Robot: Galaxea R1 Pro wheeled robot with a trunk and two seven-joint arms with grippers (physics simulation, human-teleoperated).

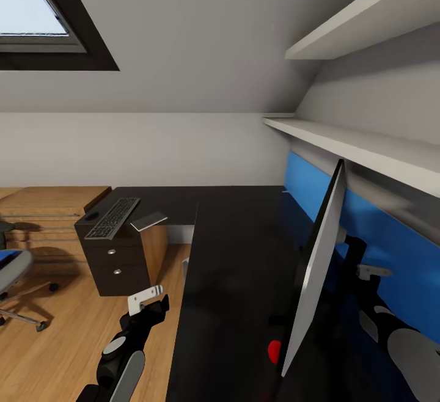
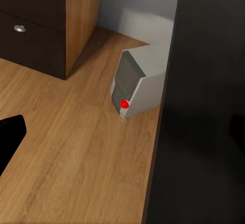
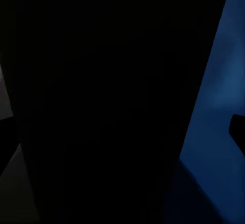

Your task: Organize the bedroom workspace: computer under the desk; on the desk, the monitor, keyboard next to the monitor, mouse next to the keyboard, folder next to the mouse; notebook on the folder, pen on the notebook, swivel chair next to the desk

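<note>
1. The swivel chair [image 1: 13,280] sits at the far left edge of the head view, on the wooden floor well apart from the desk [image 1: 232,280]; a strip of blue on its seat may be the folder, too little of it visible to be sure.
2. Left of centre, on the desk's far wing above the drawer unit [image 1: 119,264], lie the mouse [image 1: 91,214], the keyboard [image 1: 113,217] and a grey slab just beside it, probably the notebook [image 1: 148,220].
3. At lower left, the left gripper [image 1: 146,299] hovers off the desk's edge, holding nothing; I cannot tell how its fingers stand.
4. Its wrist camera shows the computer [image 2: 137,83] on the floor, tucked partly under the desk, so that step looks done.
5. At right, the monitor [image 1: 318,274] stands edge-on on the desk.
6. Behind it the right gripper [image 1: 370,270] shows; finger state cannot be told.
7. Next, likely: back away along the desk, then fetch the keyboard.
</note>
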